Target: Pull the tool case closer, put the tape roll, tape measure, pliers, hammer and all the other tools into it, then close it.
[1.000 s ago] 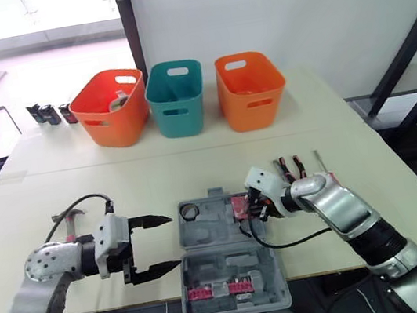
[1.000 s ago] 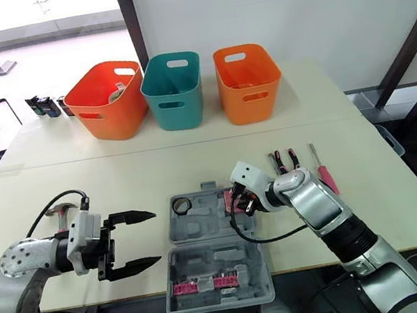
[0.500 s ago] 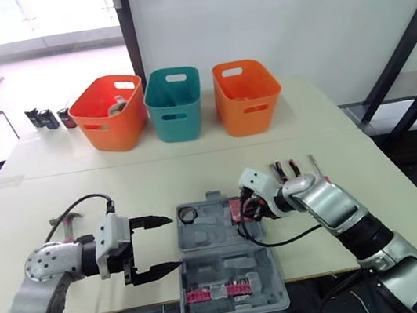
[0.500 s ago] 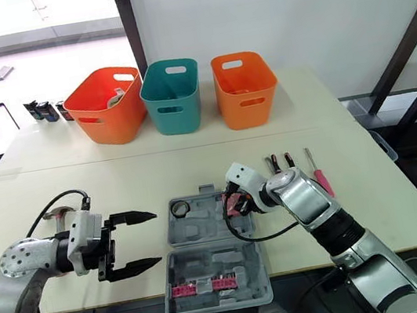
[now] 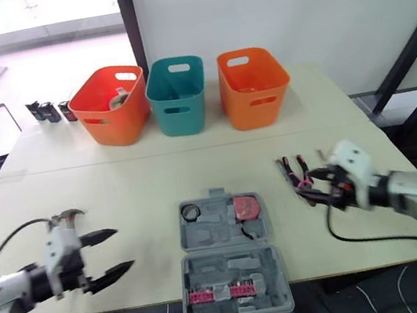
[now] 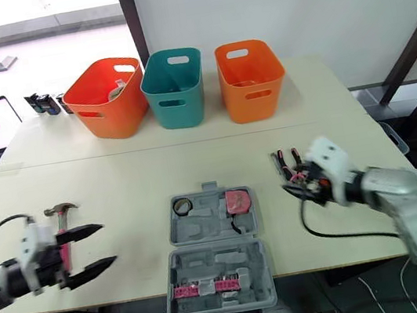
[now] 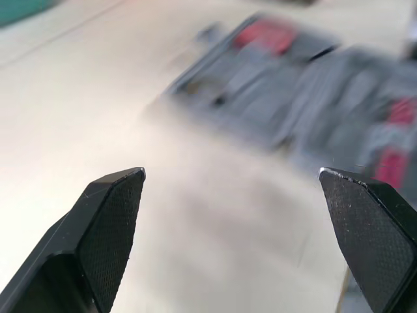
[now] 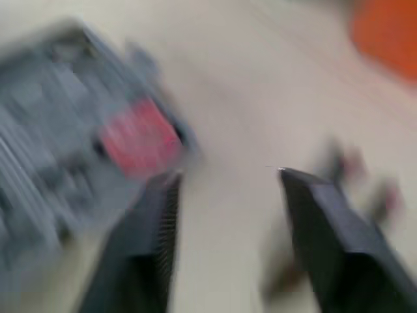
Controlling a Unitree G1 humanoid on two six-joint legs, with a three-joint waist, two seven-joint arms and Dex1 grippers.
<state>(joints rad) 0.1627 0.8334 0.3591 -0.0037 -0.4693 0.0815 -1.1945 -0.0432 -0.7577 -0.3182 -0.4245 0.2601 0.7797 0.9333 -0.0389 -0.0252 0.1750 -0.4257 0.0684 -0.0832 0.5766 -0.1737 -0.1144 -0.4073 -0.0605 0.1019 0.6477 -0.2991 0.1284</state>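
Two tools already lie in the open tool case [image 5: 228, 256]: tape roll [image 5: 189, 211] and red tape measure [image 5: 244, 207].

Left eye view: left gripper [image 5: 124, 249] spread wide, empty, near the hammer [image 5: 66, 219]. Right gripper [image 5: 308, 187] passing high over the pliers [image 5: 296, 168] on the table [image 5: 155, 173].

Right eye view: shows the hammer's red handle, which the left gripper covers in the other eye.

Left wrist view: wide gap, nothing held, case ahead.

Right wrist view: fingers parted, empty.

Step, I judge: drawing back after putting the tape measure in the case. Next move calls for moving the right gripper further right, still open.
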